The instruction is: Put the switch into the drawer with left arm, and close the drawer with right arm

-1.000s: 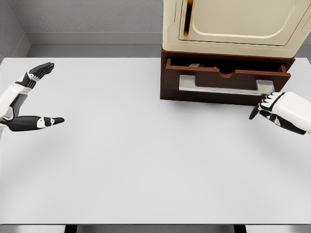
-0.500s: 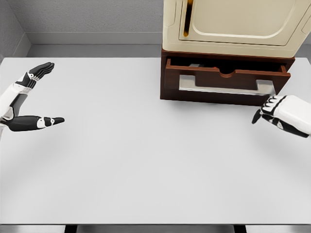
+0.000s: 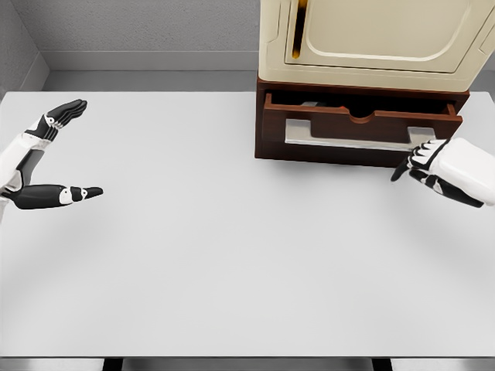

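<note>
Two hands showed over a wide white desk point(image 3: 232, 255), and we found most of its surface free for moving, from the near edge up to the grey wall at the back. Our left hand point(image 3: 39, 158) sat at the far left edge, its fingers point(image 3: 66, 110) spread wide apart from the thumb, holding nothing. A brown drawer point(image 3: 356, 127) stood partly pulled out of its dark wooden base at the back right of the desk, under a cream cabinet point(image 3: 371, 39). The drawer's front panel faced us with a pale handle point(image 3: 348, 139) along it, and a dark gap lay open behind the panel's top edge. Inside that gap we could make out only a small pale shape, too hidden to tell whether it was the switch. Our right hand point(image 3: 441, 166) came in from the right edge, just in front of the drawer's right end. Its fingers point(image 3: 414, 158) were loosely bent and gripped nothing, their tips right at the handle's right end; we could not tell whether they touched it.
</note>
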Controlling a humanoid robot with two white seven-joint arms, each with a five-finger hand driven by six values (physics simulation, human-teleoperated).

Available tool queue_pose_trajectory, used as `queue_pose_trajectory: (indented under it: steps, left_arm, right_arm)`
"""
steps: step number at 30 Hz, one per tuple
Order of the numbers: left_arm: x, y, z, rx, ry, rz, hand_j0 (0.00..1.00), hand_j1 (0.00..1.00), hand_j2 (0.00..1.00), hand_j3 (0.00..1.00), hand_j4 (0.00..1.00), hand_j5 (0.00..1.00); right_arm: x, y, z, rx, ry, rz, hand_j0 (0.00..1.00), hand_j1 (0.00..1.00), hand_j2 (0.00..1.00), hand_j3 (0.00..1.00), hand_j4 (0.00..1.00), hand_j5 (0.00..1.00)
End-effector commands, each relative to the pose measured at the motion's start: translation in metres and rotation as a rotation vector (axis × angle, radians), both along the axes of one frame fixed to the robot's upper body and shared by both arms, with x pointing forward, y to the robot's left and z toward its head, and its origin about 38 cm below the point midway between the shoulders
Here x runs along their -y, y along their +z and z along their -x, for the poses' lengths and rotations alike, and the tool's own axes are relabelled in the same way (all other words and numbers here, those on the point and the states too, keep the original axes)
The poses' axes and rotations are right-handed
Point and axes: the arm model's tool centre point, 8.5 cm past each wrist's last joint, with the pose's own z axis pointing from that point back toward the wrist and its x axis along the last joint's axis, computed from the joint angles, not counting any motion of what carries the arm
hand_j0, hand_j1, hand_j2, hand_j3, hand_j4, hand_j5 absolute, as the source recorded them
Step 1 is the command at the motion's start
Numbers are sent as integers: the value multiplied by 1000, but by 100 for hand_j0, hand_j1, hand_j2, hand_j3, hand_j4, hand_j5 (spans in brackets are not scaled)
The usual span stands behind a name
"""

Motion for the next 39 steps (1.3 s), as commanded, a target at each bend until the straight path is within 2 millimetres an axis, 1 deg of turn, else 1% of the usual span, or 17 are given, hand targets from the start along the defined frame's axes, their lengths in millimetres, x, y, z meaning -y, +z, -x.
queue_pose_trajectory:
  steps: [1,4,6,8,9,11,15,25,31,37,39]
  left_arm:
    - [0,1,0,0,-1,7,100,100,100,100,100,100]
    - [0,1,0,1,-2,5,100,100,100,100,100,100]
    - [0,0,0,0,-1,5,100,100,100,100,100,100]
    - [0,0,0,0,-1,5,100,100,100,100,100,100]
    - [0,0,0,0,-1,4,100,100,100,100,100,100]
    - [0,0,0,-1,0,1,100,100,100,100,100,100]
    - [0,0,0,-1,0,1,100,100,100,100,100,100]
    - [2,3,1,10,-5,-3,100,100,100,100,100,100]
    - [3,4,2,11,-7,-4,100,100,100,100,100,100]
    - [3,4,2,11,-7,-4,100,100,100,100,100,100]
    - [3,4,2,11,-7,-4,100,100,100,100,100,100]
  right_arm:
    - [3,-5,-1,-7,-14,-4,48,48,48,48,48,48]
    - [5,-6,-3,-10,-24,-7,48,48,48,48,48,48]
    - [3,-10,-3,-15,-22,-11,47,47,47,47,47,47]
    - [-4,-11,-8,-17,-3,-11,47,47,47,47,47,47]
    - [-11,-13,-12,-16,9,-26,47,47,47,47,47,47]
    - [-15,-14,-14,-18,19,-28,47,47,47,47,47,47]
    - [-15,-14,-14,-19,19,-25,47,47,47,47,47,47]
    - [-7,-16,-22,-20,-11,-23,47,47,47,47,47,47]
    - [-9,-16,-27,-9,-18,-43,48,48,48,48,48,48]
    - [-17,-16,-30,2,-10,-72,48,48,48,48,48,48]
    - [-15,-16,-31,1,-16,-71,48,48,48,48,48,48]
